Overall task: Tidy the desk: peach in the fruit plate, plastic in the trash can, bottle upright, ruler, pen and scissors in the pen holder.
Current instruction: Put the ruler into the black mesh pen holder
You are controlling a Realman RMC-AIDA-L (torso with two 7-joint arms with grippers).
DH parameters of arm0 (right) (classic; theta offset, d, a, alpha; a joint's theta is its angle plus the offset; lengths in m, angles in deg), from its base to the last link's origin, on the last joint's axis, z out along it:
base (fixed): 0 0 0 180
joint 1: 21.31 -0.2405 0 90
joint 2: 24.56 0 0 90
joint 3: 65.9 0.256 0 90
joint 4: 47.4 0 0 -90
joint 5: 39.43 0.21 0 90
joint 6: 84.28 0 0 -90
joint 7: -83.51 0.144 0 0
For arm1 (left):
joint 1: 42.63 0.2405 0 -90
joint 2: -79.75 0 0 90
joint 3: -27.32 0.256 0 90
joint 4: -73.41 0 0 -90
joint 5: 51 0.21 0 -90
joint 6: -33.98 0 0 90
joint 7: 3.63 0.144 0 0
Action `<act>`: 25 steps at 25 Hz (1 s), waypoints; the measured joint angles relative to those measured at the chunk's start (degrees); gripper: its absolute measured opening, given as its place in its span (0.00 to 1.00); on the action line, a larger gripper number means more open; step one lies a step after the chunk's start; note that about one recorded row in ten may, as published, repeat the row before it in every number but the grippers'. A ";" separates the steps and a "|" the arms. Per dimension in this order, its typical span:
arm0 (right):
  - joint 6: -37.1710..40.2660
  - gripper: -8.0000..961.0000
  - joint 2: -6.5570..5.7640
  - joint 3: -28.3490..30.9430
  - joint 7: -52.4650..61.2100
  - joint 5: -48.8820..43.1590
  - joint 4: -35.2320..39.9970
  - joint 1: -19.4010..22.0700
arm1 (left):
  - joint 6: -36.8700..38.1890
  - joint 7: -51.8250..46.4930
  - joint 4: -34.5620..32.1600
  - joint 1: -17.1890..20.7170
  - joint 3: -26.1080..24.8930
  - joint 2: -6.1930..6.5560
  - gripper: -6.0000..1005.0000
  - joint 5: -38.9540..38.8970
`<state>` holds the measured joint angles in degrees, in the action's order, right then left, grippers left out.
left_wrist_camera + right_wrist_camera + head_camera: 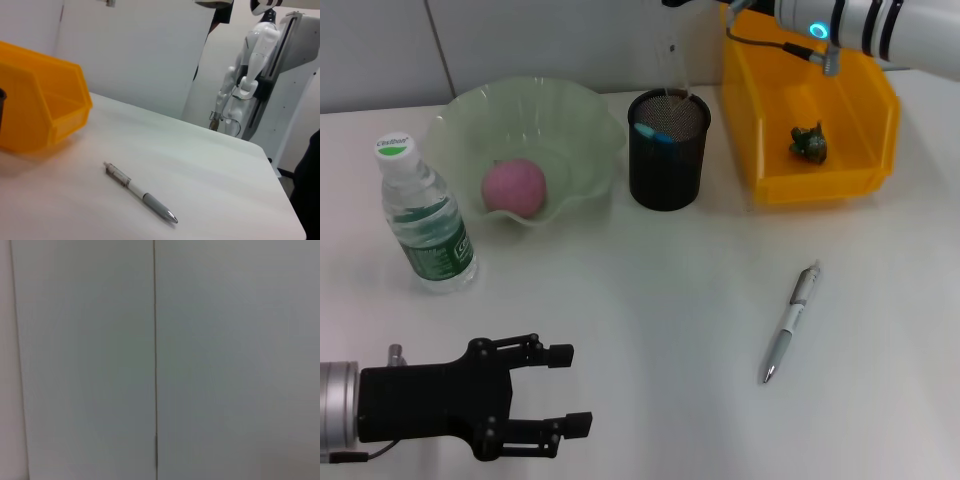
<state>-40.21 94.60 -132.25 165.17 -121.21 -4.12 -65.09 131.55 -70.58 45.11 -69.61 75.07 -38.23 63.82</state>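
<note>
A pink peach (pixel 514 186) lies in the pale green fruit plate (pixel 582 110). A water bottle (pixel 424 220) with a green label stands upright at the left. A black mesh pen holder (pixel 668 150) holds a clear ruler (pixel 673 70) standing up and something blue. A silver pen (pixel 791 322) lies on the table at the right; it also shows in the left wrist view (pixel 140 192). Green crumpled plastic (pixel 809 142) lies in the yellow bin (pixel 875 120). My left gripper (pixel 570 388) is open and empty near the front left edge. My right arm (pixel 860 25) reaches across the top, its gripper at the picture's top edge above the holder.
The yellow bin (pixel 40 115) stands at the back right, next to the pen holder. A white robot (pixel 250 75) stands beyond the table's far end in the left wrist view. The right wrist view shows only a grey wall panel (pixel 225 360).
</note>
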 joint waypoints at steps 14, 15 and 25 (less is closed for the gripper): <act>-1.77 0.45 -0.01 0.22 -8.26 5.75 -7.88 -2.97 | -0.31 -2.18 -1.73 -0.62 -0.17 -0.12 0.82 -0.01; -1.81 0.45 -0.01 0.23 -9.35 6.79 -8.40 -3.02 | -0.31 -2.21 -1.79 -0.65 -0.15 -0.15 0.82 -0.01; -2.34 0.45 0.02 0.18 -13.68 9.42 -13.09 -5.11 | -1.80 -1.31 -1.93 -1.13 -0.02 -0.24 0.82 -0.08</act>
<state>-42.55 94.62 -132.07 151.49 -111.79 -17.21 -70.21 129.75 -71.89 43.18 -70.73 75.05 -38.47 63.75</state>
